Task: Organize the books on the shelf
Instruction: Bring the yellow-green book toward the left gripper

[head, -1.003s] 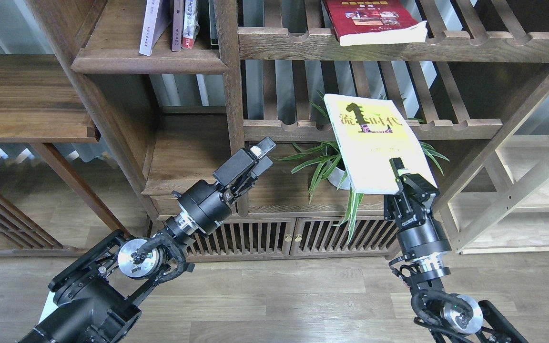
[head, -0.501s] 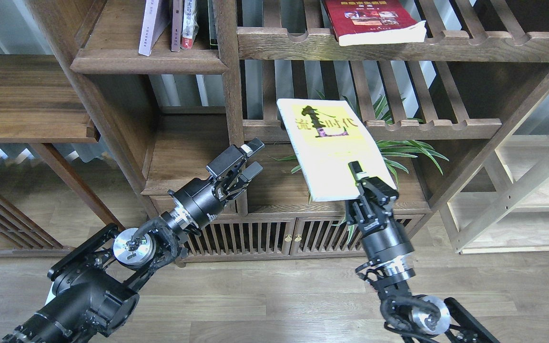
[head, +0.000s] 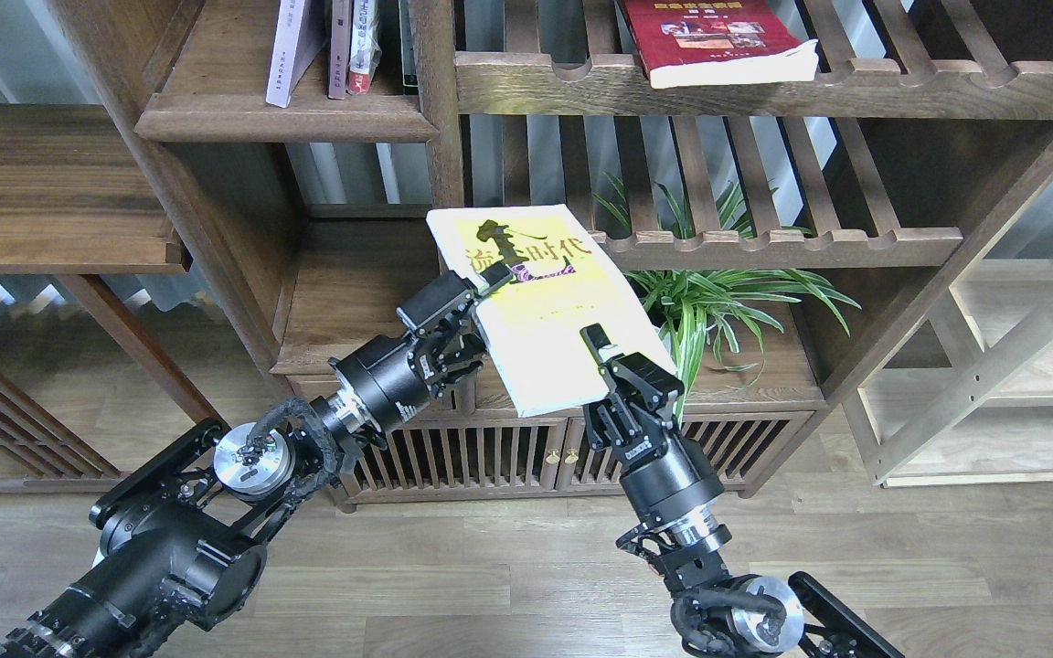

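Observation:
A yellow-green book [head: 540, 315] hangs tilted in front of the bookcase, my right gripper [head: 615, 364] shut on its lower right corner. My left gripper [head: 483, 306] is open at the book's left edge: its upper finger [head: 493, 277] lies over the cover, and the lower one is hidden under the book. A pale lavender-white book [head: 293, 46] leans in the narrow bay on the shelf [head: 284, 119] at the upper left. A dark red book [head: 718, 41] lies flat on the slatted rack at the upper right.
Thin brown [head: 341, 46] and white/red [head: 364, 46] spined books stand beside the lavender one. A potted spider plant [head: 718, 297] sits behind the held book, under a slatted rack [head: 782, 245]. The upright post [head: 440, 137] divides the bays. A low cabinet [head: 490, 457] stands below.
My right gripper has carried the yellow-green book left and slightly down. The left gripper sank a little, and its fingers now straddle the book's left edge.

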Robot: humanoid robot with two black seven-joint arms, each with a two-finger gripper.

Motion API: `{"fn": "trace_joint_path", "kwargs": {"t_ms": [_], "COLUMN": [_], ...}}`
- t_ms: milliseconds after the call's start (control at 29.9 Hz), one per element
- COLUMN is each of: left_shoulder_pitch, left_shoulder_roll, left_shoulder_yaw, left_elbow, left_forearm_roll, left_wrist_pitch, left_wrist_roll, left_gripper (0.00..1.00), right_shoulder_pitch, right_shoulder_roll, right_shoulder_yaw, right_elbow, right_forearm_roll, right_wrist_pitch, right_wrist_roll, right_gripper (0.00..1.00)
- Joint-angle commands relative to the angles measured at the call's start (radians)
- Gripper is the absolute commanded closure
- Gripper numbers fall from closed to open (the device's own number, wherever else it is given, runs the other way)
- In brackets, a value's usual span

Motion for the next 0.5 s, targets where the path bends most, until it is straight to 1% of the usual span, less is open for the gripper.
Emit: {"fn": "trace_joint_path", "kwargs": {"t_ms": [0,167,468], "left_shoulder_pitch": [-0.002,-0.001,0.014], "left_shoulder_roll": [0.0,0.0,0.0], "left_shoulder_yaw": [0.003,0.005,0.008], "left_elbow": [-0.006,-0.013,-0.021], "left_forearm_roll": [-0.004,-0.004,-0.004], "left_wrist_pitch": [0.005,0.008,0.008], "left_wrist_roll": [0.007,0.007,0.009], "left_gripper": [0.08,0.13,0.36], "right_shoulder_pitch": [-0.001,0.003,0.019], "right_shoulder_roll": [0.0,0.0,-0.003], "right_shoulder_yaw": [-0.013,-0.03,-0.025], "right_elbow": [0.0,-0.003,-0.01], "right_forearm_roll": [-0.005,-0.022,-0.025], "right_wrist_pitch": [0.0,0.0,0.0], "right_wrist_roll": [-0.006,-0.007,-0.007], "right_gripper": [0.97,0.97,0.96]}}
